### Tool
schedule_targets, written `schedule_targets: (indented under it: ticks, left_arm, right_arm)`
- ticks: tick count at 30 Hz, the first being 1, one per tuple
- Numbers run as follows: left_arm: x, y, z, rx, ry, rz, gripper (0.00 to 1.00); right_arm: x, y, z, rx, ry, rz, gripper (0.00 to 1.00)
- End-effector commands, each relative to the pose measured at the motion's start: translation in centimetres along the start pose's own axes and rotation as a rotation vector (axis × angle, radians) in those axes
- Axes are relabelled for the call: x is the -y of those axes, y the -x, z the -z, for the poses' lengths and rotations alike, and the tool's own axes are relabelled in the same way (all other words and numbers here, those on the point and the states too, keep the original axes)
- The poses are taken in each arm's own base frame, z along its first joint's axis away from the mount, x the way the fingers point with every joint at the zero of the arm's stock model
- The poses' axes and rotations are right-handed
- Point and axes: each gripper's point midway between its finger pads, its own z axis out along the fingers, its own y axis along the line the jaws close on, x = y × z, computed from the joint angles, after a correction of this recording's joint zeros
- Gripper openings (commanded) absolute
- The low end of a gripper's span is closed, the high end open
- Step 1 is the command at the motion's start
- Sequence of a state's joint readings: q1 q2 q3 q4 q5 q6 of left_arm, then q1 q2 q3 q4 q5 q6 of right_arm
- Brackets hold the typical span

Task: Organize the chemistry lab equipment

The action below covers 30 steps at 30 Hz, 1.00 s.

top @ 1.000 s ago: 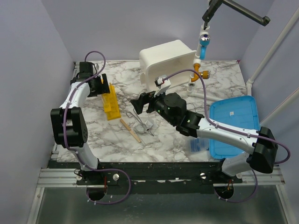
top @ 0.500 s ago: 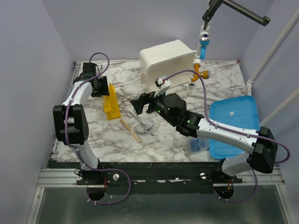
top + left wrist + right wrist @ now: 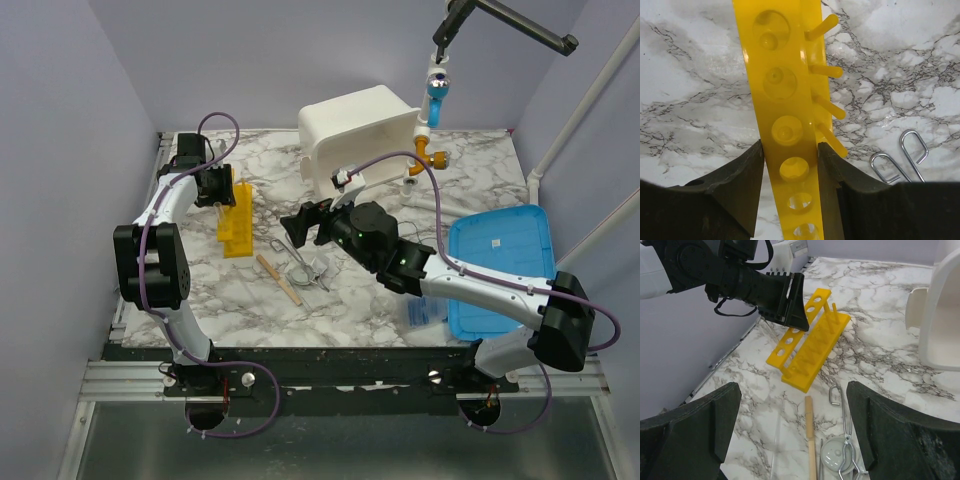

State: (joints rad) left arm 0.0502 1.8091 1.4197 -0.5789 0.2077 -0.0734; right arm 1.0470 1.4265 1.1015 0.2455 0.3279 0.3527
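- Stick (image 3: 278,279): near side of rack, flat on worktop (image 3: 350,300), unmoved.
- Tongs (image 3: 297,252): right of rack, flat, unmoved.
- Right tool (image 3: 303,222): spread, empty, hovering right of rack above tongs. No change over last second.
- Rack (image 3: 785,115): stood slightly askew one second ago. Now turned straighter, base on worktop.
- Left tool (image 3: 790,165): pinching rack's holed plate.
- Judgement: rack being turned straight; other items not yet handled.
- White bin (image 3: 355,135): beyond rack, to right.
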Motion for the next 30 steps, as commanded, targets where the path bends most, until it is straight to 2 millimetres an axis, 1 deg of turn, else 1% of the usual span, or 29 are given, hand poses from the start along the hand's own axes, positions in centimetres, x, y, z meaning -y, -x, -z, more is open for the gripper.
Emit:
schedule_targets:
  ticks: [1, 5, 7, 9, 12, 16, 17, 19, 21, 23, 26, 29, 30]
  left_arm:
    - [0.1, -0.6, -0.5, -0.045, -0.023, -0.061, 0.30]
    - [0.1, -0.7, -0.6, -0.048, -0.024, -0.060, 0.30]
    - [0.2, -0.4, -0.4, -0.040, -0.022, -0.051, 0.35]
    - [0.3, -0.1, -0.1, -0.030, -0.029, -0.042, 0.44]
    - [0.8, 0.6, 0.6, -0.016, -0.053, -0.031, 0.66]
    - [1.0, 1.5, 1.7, 0.022, -0.062, -0.025, 0.81]
    - [1.1, 1.7, 2.0, 0.031, -0.065, -0.027, 0.83]
    - [1.3, 2.3, 2.8, 0.058, -0.071, -0.032, 0.92]
    - [1.5, 3.0, 3.7, 0.089, -0.073, -0.032, 0.98]
    - [1.4, 3.7, 4.6, 0.124, -0.061, -0.029, 0.99]
    - [0.7, 4.6, 5.9, 0.177, -0.019, -0.014, 0.99]
    - [0.2, 5.9, 8.0, 0.252, 0.017, 0.009, 0.99]
    - [0.0, 6.4, 9.0, 0.284, 0.017, 0.021, 0.99]
  right_arm:
    - [0.1, 1.0, 0.6, 0.036, -0.009, -0.022, 0.95]
    - [0.4, 0.8, 0.7, 0.033, -0.020, -0.020, 0.95]
    - [0.6, 0.6, 0.7, 0.030, -0.027, -0.019, 0.95]
    - [0.7, 0.5, 0.8, 0.025, -0.032, -0.017, 0.96]
    - [1.0, 0.4, 0.9, 0.022, -0.042, -0.016, 0.96]
    - [1.6, 0.2, 1.0, -0.002, -0.079, 0.002, 0.96]
    - [1.8, 0.3, 1.1, -0.006, -0.091, 0.007, 0.96]
    - [2.4, 0.3, 1.4, -0.011, -0.120, 0.016, 0.96]
    - [2.9, 0.4, 1.8, -0.014, -0.146, 0.025, 0.97]
    - [3.7, 0.4, 2.0, -0.021, -0.189, 0.029, 0.98]
    - [4.7, 0.3, 2.2, -0.039, -0.239, 0.047, 0.98]
    - [5.4, 0.5, 2.0, -0.050, -0.259, 0.042, 0.99]
    - [6.2, -0.1, 2.0, -0.083, -0.281, 0.046, 0.99]
